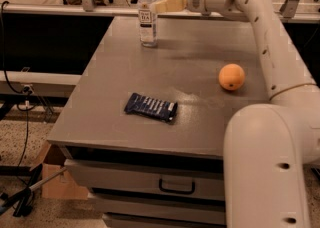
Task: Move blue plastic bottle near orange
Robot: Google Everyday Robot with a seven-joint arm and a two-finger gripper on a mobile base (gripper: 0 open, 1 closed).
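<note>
The blue plastic bottle stands upright near the far left edge of the grey table; it is clear, with a white cap and a white label. The orange sits on the table's right side, well apart from the bottle. My gripper hangs at the far edge, just right of the bottle at label height, its cream fingers pointing left at it. It holds nothing. The white arm reaches in from the right and crosses behind the orange.
A flat dark blue snack wrapper lies near the table's front centre. Drawers sit under the front edge. A rail runs behind the table. A cardboard box and cables lie on the floor at left.
</note>
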